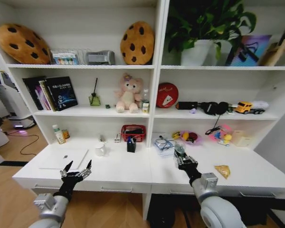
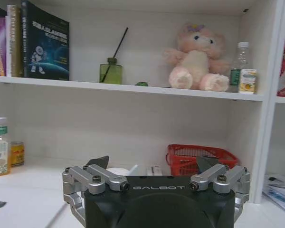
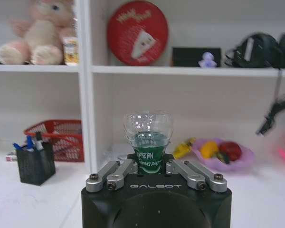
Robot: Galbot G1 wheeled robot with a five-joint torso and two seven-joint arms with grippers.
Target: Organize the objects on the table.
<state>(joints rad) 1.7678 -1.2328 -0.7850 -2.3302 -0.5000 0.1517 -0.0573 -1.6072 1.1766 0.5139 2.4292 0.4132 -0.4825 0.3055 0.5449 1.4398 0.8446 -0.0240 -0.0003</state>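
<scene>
Right tool [image 1: 179, 153] grips the small clear bottle [image 3: 147, 137] above the table [image 1: 133, 171]; left tool [image 1: 76, 167] spread wide.

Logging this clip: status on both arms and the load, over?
Right gripper shut on clear bottle, above desk. Left gripper open, hovering over desk front, laptop just behind.

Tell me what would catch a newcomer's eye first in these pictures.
Probably the right end effector, shut on a small clear bottle with a green label, held above the white desk. Next, the left end effector, open over the desk's left front edge. Above them, a pink plush bear sits on the middle shelf.
</scene>
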